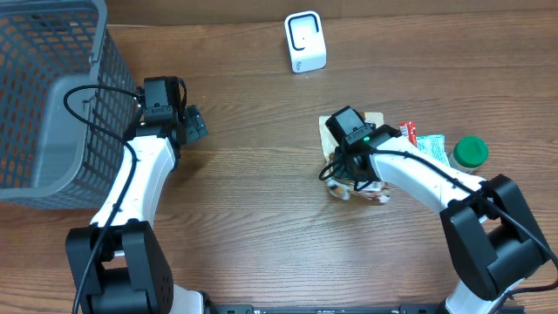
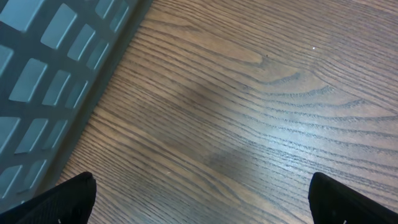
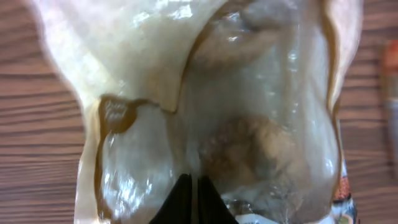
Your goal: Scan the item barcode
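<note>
The item (image 3: 236,112) is a clear plastic packet with brownish food inside, and it fills the right wrist view. My right gripper (image 3: 191,186) is shut on a fold of its film at the near edge. Seen from overhead, the right gripper (image 1: 349,171) sits over the packet (image 1: 373,194) right of centre. No barcode shows on the item. The white scanner (image 1: 305,42) stands upright at the back of the table. My left gripper (image 1: 193,123) hangs open beside the basket, with only bare wood between its fingertips (image 2: 68,199).
A grey mesh basket (image 1: 44,96) fills the left side, and its wall (image 2: 50,74) lies close to the left gripper. Red and green packets (image 1: 427,146) and a green round lid (image 1: 471,152) lie right of the item.
</note>
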